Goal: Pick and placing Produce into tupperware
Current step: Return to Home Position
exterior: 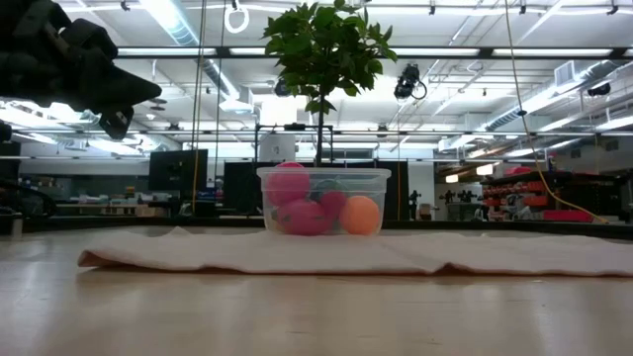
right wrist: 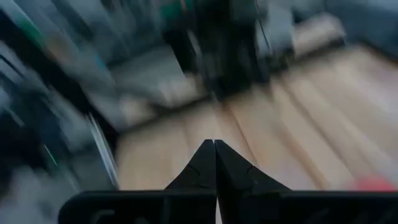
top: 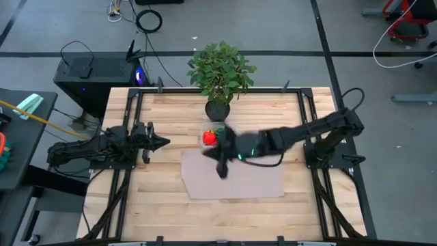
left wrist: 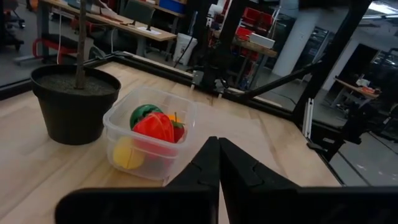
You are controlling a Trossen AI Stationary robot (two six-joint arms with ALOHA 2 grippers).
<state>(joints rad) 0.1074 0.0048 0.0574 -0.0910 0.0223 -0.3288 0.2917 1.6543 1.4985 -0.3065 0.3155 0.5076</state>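
The clear tupperware (left wrist: 149, 140) stands on the table beside the black plant pot (left wrist: 71, 102), at the far edge of the mat. Inside it lies produce: a red piece (left wrist: 155, 127), a green one (left wrist: 143, 114) and a yellow one (left wrist: 127, 152); the low view also shows an orange one (exterior: 361, 215). In the high view the red piece (top: 209, 137) shows. My left gripper (top: 162, 142) is shut, to the tupperware's left, pointing at it. My right gripper (top: 222, 169) hovers shut over the mat, just on the near side of the tupperware. Neither holds anything.
A flat pale mat (top: 232, 174) lies mid-table, its front edge rumpled in the low view (exterior: 297, 255). The leafy potted plant (top: 220, 68) stands at the far edge behind the tupperware. Bare wood (top: 157, 184) lies left and right of the mat. Black frame rails run along the table's sides.
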